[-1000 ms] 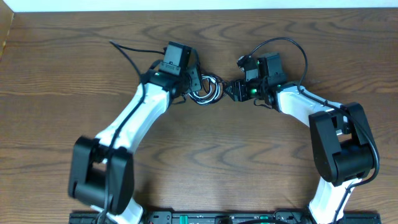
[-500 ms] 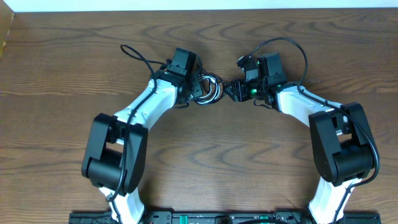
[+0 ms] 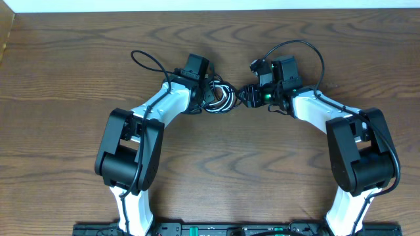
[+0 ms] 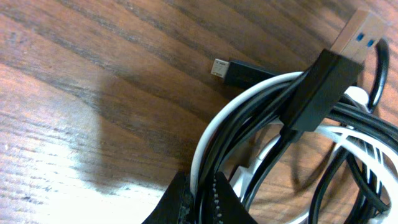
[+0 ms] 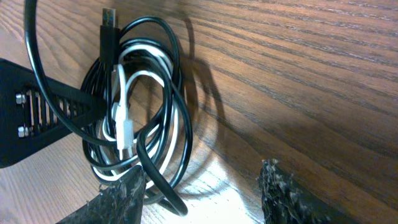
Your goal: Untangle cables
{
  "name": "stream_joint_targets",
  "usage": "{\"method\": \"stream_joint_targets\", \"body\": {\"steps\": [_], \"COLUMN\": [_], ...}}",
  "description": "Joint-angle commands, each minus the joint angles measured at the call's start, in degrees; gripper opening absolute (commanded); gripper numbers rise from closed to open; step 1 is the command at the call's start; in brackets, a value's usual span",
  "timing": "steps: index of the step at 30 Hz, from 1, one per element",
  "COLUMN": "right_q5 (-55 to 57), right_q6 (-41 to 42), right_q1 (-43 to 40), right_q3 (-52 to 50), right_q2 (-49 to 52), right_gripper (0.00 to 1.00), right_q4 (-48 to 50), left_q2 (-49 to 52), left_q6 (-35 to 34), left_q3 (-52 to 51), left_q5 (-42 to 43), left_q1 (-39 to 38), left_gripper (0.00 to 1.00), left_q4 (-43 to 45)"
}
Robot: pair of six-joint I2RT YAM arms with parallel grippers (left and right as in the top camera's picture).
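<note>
Dark wood-grain table fills the overhead view, with a pale strip along its far edge. The cables lie in one small coiled knot towards the far middle. The left gripper reaches into the knot's left side and the right gripper sits just beside its right side. Open wood lies on every side, so we judge there is plenty of room to draw strands outward.

From the left wrist we see the fingers clenched at the bottom edge. They pinch strands of the white cable and the black cable between them. A flat black plug with a silver tip lies across the loops.

From the right wrist we see the coil whole, with black loops outside and white ones threaded through. That gripper's two fingertips stand well apart, grasping nothing, and the coil lies just beyond the left-hand one.

We judge the cords light, limp and smooth-skinned. A pulled loop will likely drag its neighbours along, and a thin strand may slide through a loose pinch. The stiff plug bodies, or the cord just behind them, look the surest hold. The matt wood should give a little friction.
</note>
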Motion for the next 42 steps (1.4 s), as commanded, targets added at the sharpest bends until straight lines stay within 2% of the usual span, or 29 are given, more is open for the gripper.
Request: {"method": "stream_joint_targets", "body": {"steps": [1, 5, 11, 16, 20, 25, 30, 32, 34, 36, 39, 42], "right_q5": [-0.4, -1.6, -6.0, -6.8, -6.8, -7.2, -7.2, -6.7, -5.9, -4.2, -0.3, 0.3], "right_q6": [-0.9, -0.9, -0.9, -0.6, -0.4, 2.5, 2.7, 4.1, 6.3, 8.0, 10.0, 10.1], "right_q1": [0.2, -0.3, -1.8, -1.7, -1.5, -0.4, 1.0, 1.1, 1.1, 1.1, 1.1, 1.1], "right_q3": [0.0, 0.1, 0.1, 0.1, 0.1, 0.1, 0.1, 0.1, 0.1, 0.1, 0.1, 0.1], "right_q2": [0.1, -1.1, -10.3, -17.9, -22.3, -23.1, -23.0, -23.0, -23.0, -23.0, -22.9, -22.9], "right_gripper": [0.54, 0.53, 0.54, 0.56, 0.56, 0.56, 0.53, 0.5, 0.42, 0.24, 0.05, 0.01], "right_q4": [0.1, 0.2, -0.3, -0.9, -0.9, -0.9, 0.4, 2.3, 4.9, 6.8, 7.3, 7.3], "left_q2": [2.3, -2.2, -17.6, -25.5, -27.7, -27.8, -27.8, -27.8, -27.8, -27.8, -27.8, -27.8], "left_q6": [0.1, 6.0, 12.1, 12.2, 12.0, 8.9, 9.4, 11.7, 13.3, 15.3, 17.0, 16.9], "left_q3": [-0.4, -0.1, -0.1, -0.1, -0.1, -0.1, -0.1, -0.1, -0.1, -0.1, -0.1, -0.1], "left_q5": [-0.9, 1.4, 1.4, 1.4, 1.4, 1.4, 3.3, 6.0, 9.1, 12.5, 17.1, 20.5], "left_q1": [-0.1, -0.1, -0.1, -0.1, -0.1, -0.1, -0.1, -0.1, -0.1, -0.1, -0.1, -0.1], "left_gripper": [0.08, 0.08, 0.07, 0.07, 0.08, 0.07, 0.07, 0.07, 0.07, 0.07, 0.07, 0.08], "left_q4": [-0.2, -0.1, 0.3, 1.3, 1.6, 3.3, 4.2, 4.1, 3.9, 3.7, 3.7, 3.7]}}
